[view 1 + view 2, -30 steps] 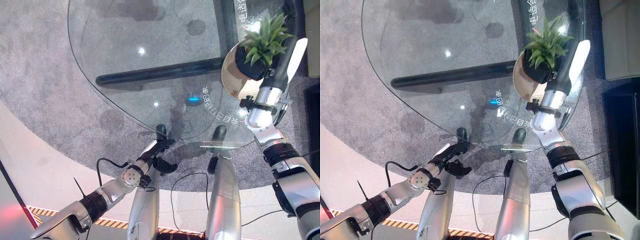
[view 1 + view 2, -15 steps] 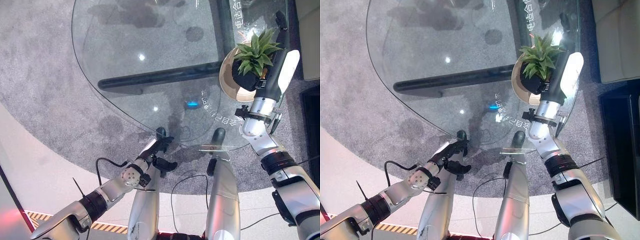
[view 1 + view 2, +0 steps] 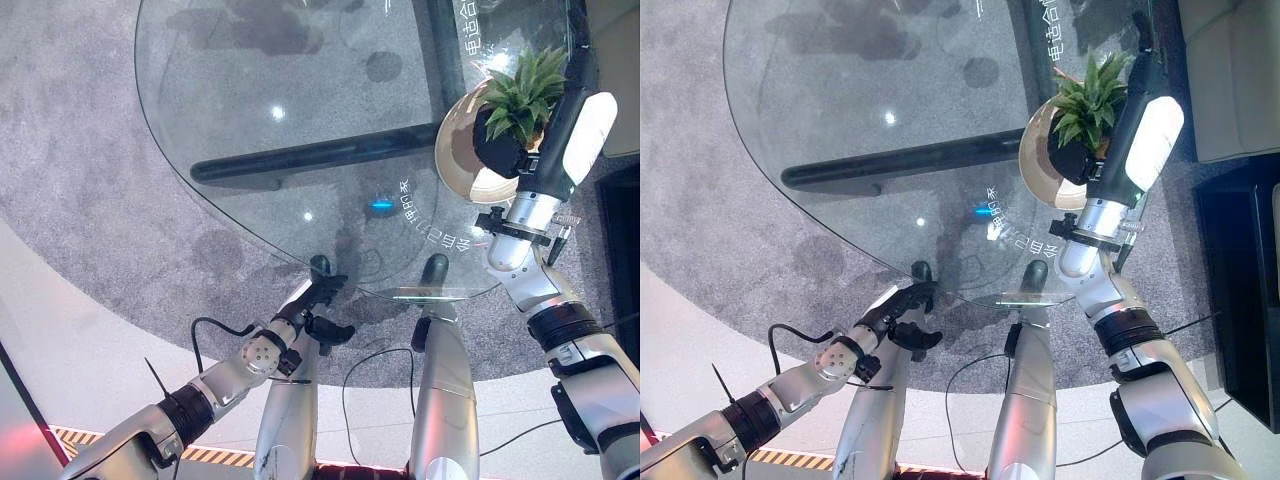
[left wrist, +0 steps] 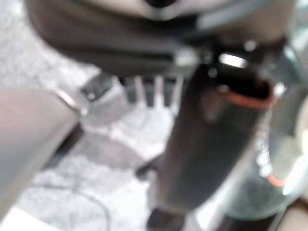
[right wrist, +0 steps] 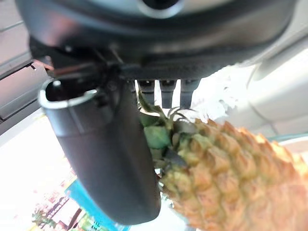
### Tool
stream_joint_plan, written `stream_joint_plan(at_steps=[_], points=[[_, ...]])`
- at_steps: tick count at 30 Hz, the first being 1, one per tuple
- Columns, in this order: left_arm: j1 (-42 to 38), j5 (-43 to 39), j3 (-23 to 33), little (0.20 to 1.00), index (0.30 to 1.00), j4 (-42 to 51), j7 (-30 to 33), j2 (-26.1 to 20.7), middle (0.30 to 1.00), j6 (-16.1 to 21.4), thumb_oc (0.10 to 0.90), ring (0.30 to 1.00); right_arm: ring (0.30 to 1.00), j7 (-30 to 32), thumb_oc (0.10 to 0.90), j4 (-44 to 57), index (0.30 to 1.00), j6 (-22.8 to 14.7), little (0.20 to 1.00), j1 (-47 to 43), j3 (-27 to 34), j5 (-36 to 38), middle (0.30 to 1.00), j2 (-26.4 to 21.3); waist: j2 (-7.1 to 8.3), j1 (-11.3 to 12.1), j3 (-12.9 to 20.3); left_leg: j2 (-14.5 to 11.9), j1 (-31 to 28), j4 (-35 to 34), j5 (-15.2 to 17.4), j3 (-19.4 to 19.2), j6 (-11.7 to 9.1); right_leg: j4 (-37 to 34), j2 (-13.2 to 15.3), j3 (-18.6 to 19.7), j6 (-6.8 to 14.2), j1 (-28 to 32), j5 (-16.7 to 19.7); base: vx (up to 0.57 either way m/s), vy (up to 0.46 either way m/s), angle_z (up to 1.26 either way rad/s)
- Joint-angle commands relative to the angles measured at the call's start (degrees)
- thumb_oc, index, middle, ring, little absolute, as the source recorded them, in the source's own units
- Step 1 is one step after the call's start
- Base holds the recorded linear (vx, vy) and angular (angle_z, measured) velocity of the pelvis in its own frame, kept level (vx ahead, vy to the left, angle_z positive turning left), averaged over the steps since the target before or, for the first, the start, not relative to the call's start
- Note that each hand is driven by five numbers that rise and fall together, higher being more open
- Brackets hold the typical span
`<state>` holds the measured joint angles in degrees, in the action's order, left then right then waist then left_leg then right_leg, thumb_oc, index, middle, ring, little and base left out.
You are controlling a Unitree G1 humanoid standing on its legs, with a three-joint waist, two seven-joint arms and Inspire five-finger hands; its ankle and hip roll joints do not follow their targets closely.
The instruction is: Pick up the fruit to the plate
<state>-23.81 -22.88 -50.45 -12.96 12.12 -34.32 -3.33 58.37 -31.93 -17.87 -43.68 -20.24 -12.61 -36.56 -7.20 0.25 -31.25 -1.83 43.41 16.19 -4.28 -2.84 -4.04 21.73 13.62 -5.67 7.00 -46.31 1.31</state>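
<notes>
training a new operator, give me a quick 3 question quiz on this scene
1. True or false: the right hand is at the pineapple.
2. Which surface does the plate sit on? A) carpet B) glass table C) sofa
3. Fill in: the left hand is just above the table's ____ edge.

Key: 1 true; 2 B; 3 near
</notes>
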Motion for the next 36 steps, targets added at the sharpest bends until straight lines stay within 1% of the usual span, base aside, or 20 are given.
stream_joint_plan(at_steps=[1,3,8,13,19,26,27,29,32,36], points=[[6.98,1.44,1.10,0.900,0.900,7.39,0.63,-1.10,0.900,2.08,0.800,0.900,0.900,6.21,0.800,9.57,0.900,-1.07,0.900,-1.80,2.51,-4.17,0.900,-7.36,-0.32,-0.27,1.45,6.78,-0.44,4.11,7.61,-4.25,2.88,-2.02,-8.07,-4.91,-0.43,2.28,-1.60,0.00,0.000,0.00],[7.20,1.45,1.39,0.900,0.900,7.48,0.43,-1.22,0.900,2.11,0.800,0.900,0.900,6.07,0.800,10.40,0.900,-0.71,0.900,-1.42,2.68,-5.06,0.900,-7.43,-0.22,-0.33,1.45,6.81,-0.63,4.02,7.66,-4.18,2.91,-2.00,-8.18,-4.86,-0.42,2.39,-1.66,0.00,0.000,0.00],[7.75,1.62,1.91,0.900,0.900,8.05,0.70,-1.32,0.900,2.09,0.800,0.900,0.900,4.96,0.800,13.11,0.900,1.76,0.900,-0.51,2.01,-6.97,0.900,-8.01,0.14,-0.52,1.45,6.69,-0.78,4.12,7.69,-4.22,2.96,-2.16,-8.24,-4.78,-0.42,2.74,-1.65,0.00,0.000,0.00],[8.20,2.08,2.34,0.900,0.900,8.03,0.44,-1.34,0.900,2.02,0.800,0.900,0.900,4.88,0.800,13.80,0.900,2.11,0.900,0.63,2.07,-7.74,0.900,-8.21,0.48,-0.60,1.45,6.58,-0.94,4.19,7.79,-4.21,2.95,-2.28,-8.24,-4.90,-0.35,3.09,-1.67,0.00,0.000,0.00],[8.57,2.25,2.70,0.900,0.900,8.00,0.38,-1.41,0.900,2.00,0.800,0.900,0.900,5.25,0.800,15.42,0.900,3.83,0.900,1.30,1.41,-9.41,0.900,-8.51,0.92,-0.59,1.45,6.39,-1.37,4.14,7.84,-4.31,2.88,-2.45,-8.14,-5.37,-0.31,3.72,-1.69,0.00,0.000,0.00],[8.80,2.32,3.03,0.900,0.900,8.52,0.43,-1.68,0.900,1.78,0.800,0.900,0.900,4.80,0.800,18.04,0.900,6.63,0.900,1.71,0.76,-12.45,0.900,-9.02,1.30,-0.65,1.45,6.27,-1.75,3.89,7.84,-4.35,2.93,-2.64,-8.08,-5.71,-0.20,4.06,-1.65,0.00,0.000,0.00],[8.86,2.25,3.01,0.900,0.900,8.44,0.61,-1.67,0.900,1.93,0.800,0.900,0.900,4.26,0.800,19.02,0.900,7.94,0.900,1.90,0.48,-13.20,0.900,-9.26,1.49,-0.74,1.45,6.25,-1.80,3.97,7.91,-4.37,2.93,-2.66,-8.08,-5.74,-0.19,4.17,-1.70,0.00,0.000,0.00],[9.09,2.47,3.28,0.900,0.900,8.50,0.61,-1.59,0.900,1.95,0.800,0.900,0.900,4.15,0.800,19.80,0.900,8.94,0.900,2.20,0.17,-13.88,0.900,-9.45,1.63,-0.79,1.45,6.16,-1.67,4.14,7.94,-4.44,2.96,-2.52,-8.12,-5.74,-0.19,4.05,-1.72,0.00,0.000,0.00],[9.38,2.39,3.55,0.900,0.900,8.82,0.92,-1.71,0.900,1.73,0.800,0.900,0.900,5.35,0.800,21.25,0.900,11.13,0.900,2.77,-0.04,-14.45,0.900,-10.32,1.83,-0.93,1.45,5.91,-1.32,4.22,7.84,-4.60,2.90,-2.47,-8.09,-5.75,-0.16,3.81,-1.72,0.00,0.000,0.00],[9.86,2.67,3.63,0.900,0.900,8.91,0.99,-1.65,0.900,1.59,0.800,0.900,0.900,7.07,0.800,21.81,0.900,11.08,0.900,3.53,0.68,-14.21,0.900,-10.28,1.82,-0.94,1.45,5.78,-1.34,4.07,7.84,-4.66,2.86,-2.39,-7.98,-5.91,-0.07,3.77,-1.79,0.00,0.000,0.00]])
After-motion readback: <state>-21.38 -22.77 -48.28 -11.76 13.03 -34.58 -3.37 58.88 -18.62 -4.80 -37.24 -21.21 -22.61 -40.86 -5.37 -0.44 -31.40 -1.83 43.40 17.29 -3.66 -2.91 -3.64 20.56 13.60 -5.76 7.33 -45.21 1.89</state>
